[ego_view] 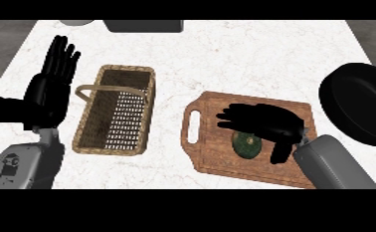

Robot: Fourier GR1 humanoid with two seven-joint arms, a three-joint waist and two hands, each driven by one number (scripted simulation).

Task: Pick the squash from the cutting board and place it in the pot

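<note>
At the lower right of the frame the grey right forearm came in from the bottom edge, and the right hand (pixel 263 120) lay over the cutting board (pixel 220 149). Its fingers (pixel 234 115) reached toward the left across the wood, relaxed rather than clenched, and the thumb (pixel 279 154) hung down toward the lower edge of the board. The squash (pixel 246 145), dark green and rounded, sat on the board just under the palm, in the gap between the fingers above and the thumb to its right. The hand covered its upper edge; whether the palm actually touched it could not be told, and nothing had closed around it. The board was brown wood, with a slot handle on its left side, and lay slightly turned on the pale marbled counter (pixel 220 61).

At the lower left the other grey forearm rose from the bottom edge, and the left hand (pixel 47 89) stood open with straight fingers pointing up, holding nothing, resting near the left edge.

Between the two hands, a woven basket (pixel 99 121) with a loop handle lay in the left-centre. At the right edge, above the board, the black pot (pixel 352 101) showed in part. Along the top edge sat a dark grey box (pixel 143 25) and a pale round object (pixel 76 22).

No writing or labels could be read anywhere.
</note>
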